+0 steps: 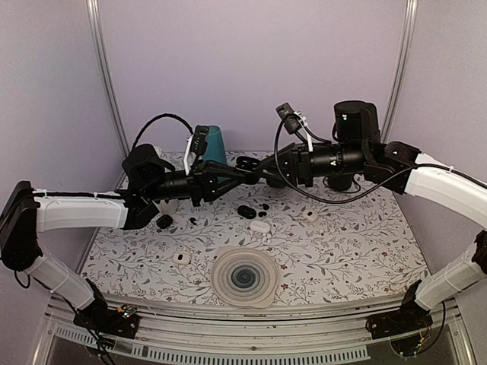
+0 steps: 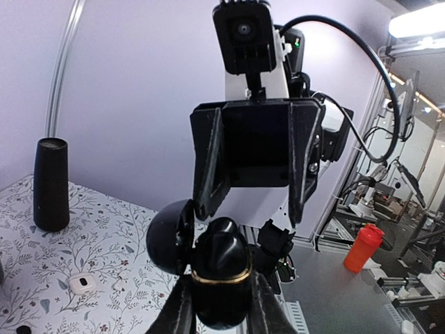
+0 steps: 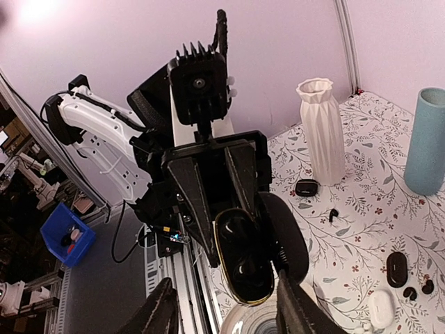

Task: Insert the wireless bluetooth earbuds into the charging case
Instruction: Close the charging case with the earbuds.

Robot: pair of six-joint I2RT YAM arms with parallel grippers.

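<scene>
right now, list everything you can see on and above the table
charging case: one, black with gold rim, open, held above the table
black cases: two, black, on the table, left and centre
white cases: three, white, spread across the middle
earbuds: at least three, black, loose near the centre
ribbed dish: one, cream with dark centre, near edge
cup: one, teal, at the back
white vase: one, ribbed, near the cup
black vase: one, standing upright
left gripper: shut on the charging case
right gripper: open, facing the case
</scene>
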